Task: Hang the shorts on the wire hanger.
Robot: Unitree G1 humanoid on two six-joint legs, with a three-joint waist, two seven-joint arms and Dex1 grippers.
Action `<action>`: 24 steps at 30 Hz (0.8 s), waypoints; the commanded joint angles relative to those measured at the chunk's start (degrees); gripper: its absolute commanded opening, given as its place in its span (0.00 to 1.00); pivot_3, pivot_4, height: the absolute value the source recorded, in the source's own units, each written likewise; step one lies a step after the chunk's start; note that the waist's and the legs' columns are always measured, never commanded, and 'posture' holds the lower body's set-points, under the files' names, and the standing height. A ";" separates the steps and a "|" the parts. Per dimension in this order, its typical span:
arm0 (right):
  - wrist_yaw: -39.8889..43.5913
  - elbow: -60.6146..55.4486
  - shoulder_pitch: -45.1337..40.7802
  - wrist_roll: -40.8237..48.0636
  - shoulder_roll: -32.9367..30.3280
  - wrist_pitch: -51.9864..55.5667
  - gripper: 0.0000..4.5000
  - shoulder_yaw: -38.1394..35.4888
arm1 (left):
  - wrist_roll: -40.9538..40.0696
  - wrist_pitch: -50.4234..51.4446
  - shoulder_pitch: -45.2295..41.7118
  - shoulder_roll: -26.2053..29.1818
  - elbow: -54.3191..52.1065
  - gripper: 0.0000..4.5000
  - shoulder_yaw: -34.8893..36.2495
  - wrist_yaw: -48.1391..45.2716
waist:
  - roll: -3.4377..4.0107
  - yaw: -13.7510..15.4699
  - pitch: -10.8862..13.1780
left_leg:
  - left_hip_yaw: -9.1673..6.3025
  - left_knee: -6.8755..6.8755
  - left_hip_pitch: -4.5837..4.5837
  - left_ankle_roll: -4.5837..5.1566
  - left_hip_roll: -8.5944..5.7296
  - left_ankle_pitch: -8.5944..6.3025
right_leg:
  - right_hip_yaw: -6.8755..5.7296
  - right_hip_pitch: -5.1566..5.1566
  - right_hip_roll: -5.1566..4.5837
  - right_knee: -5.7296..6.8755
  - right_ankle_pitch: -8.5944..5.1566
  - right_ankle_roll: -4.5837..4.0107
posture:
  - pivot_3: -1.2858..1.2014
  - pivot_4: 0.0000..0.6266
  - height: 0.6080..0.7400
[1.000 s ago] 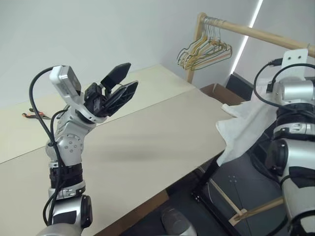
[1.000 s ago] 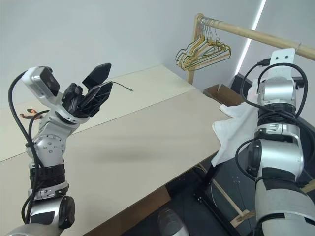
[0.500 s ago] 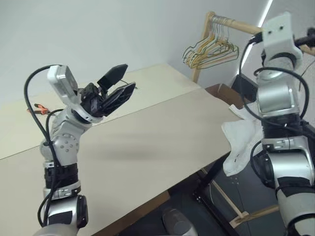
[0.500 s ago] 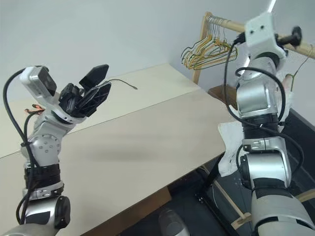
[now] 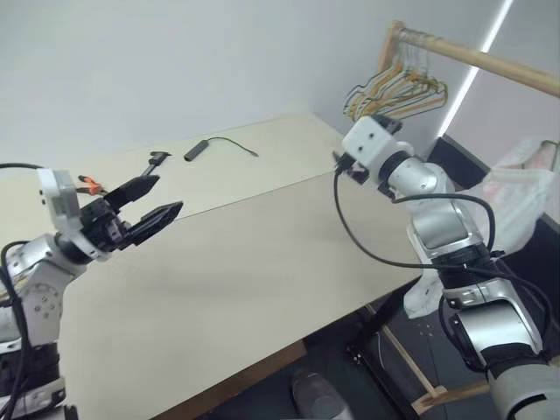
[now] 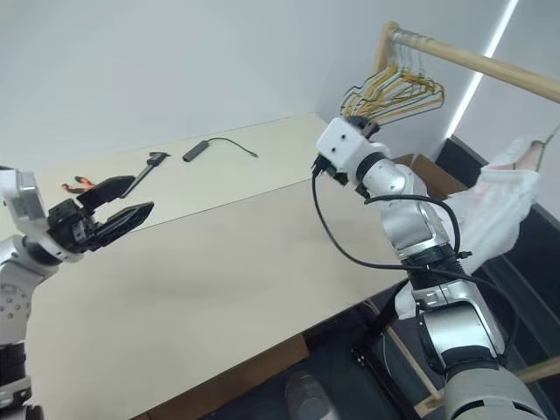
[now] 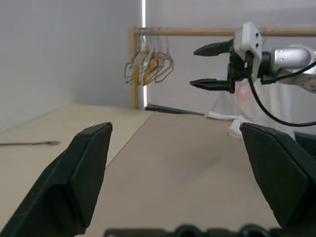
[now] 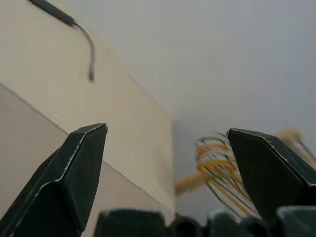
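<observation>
Off to the right, the shorts [image 6: 503,206] hang as a limp, crumpled white cloth with a faint pink patch near the top, draped from the pale wooden rail [image 5: 490,59] beyond the table's right edge; a thin wire hook [image 6: 551,133] shows just above them, but whether it belongs to the wire hanger is hard to make out, and the robot's right arm covers their lower part. Bunched tan, yellow and green hangers [image 5: 398,86] crowd the rail's far end, thin and triangular. Smooth and matte, the beige table [image 5: 262,262] carries a slim black cable [image 5: 223,143] and a small dark tool [image 6: 149,164] at its far side, with something orange [image 5: 87,184] partly hidden behind the left arm. Held low over the table's left part, the left gripper [image 5: 149,201] points roughly level toward the right, its black fingers spread wide and empty. Raised high near the table's right end, the right gripper [image 7: 213,66] points toward the back wall, fingers likewise apart and holding nothing
</observation>
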 commanded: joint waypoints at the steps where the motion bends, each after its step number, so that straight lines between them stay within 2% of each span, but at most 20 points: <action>1: 6.77 -3.93 1.90 1.51 -0.95 -2.38 1.00 0.86 | 1.10 -0.83 3.38 1.29 -3.56 1.00 3.36 1.55 | -0.03 2.03 0.00 | -0.02 -0.05 -0.02 0.00 0.03 0.00 | -0.03 -0.04 0.02 0.00 -0.03 -0.05 | 0.48 0.00 1.00; 4: 15.56 -6.09 5.97 4.33 -3.33 -4.12 1.00 1.88 | 5.30 -2.37 8.48 1.58 -4.26 1.00 3.32 2.85 | -0.02 5.81 0.00 | -0.04 -0.04 -0.25 -0.01 0.04 0.00 | -0.11 -0.26 0.03 -0.01 -0.04 -0.11 | 0.49 0.00 1.00; 7: 19.91 -5.88 8.62 6.97 -3.98 -3.99 1.00 0.73 | 10.67 -4.92 14.57 1.70 -6.04 1.00 2.28 3.85 | -0.02 9.08 0.01 | -0.01 -0.04 -0.42 -0.03 0.03 -0.02 | -0.14 -0.41 -0.02 -0.05 -0.07 -0.17 | 0.51 0.00 1.00; 10: 21.48 -3.68 8.99 7.29 -4.01 -4.41 1.00 0.24 | 15.38 -7.32 18.61 1.31 -7.36 1.00 0.70 5.21 | -0.02 11.89 0.01 | 0.09 0.04 -0.74 -0.05 0.01 0.00 | -0.12 -0.84 -0.03 0.03 0.01 -0.30 | 0.52 0.00 1.00; 15: 20.76 0.35 7.76 4.83 -3.20 -7.18 1.00 1.22 | 15.43 -6.85 19.97 -1.07 -10.07 1.00 -0.20 7.82 | -0.02 15.88 0.00 | 0.23 0.04 -0.69 -0.11 0.05 0.04 | -0.18 -0.91 0.15 0.09 0.05 -0.55 | 0.52 0.00 1.00; 21: 20.79 0.79 8.40 3.46 -2.44 -8.75 1.00 1.64 | 15.66 -6.47 19.37 -1.65 -11.24 1.00 -1.53 9.30 | -0.03 18.45 -0.01 | 0.64 0.04 -0.69 -0.18 0.08 0.09 | -0.23 -0.94 0.25 0.18 0.03 -0.65 | 0.53 0.00 1.00; 24: 20.68 0.98 8.71 2.84 -2.20 -9.17 1.00 1.72 | 15.89 -5.46 19.32 -1.19 -11.45 1.00 -1.76 10.27 | -0.04 18.70 -0.01 | 0.71 0.04 -0.69 -0.18 0.08 0.10 | -0.23 -0.93 0.25 0.16 0.03 -0.65 | 0.53 0.00 1.00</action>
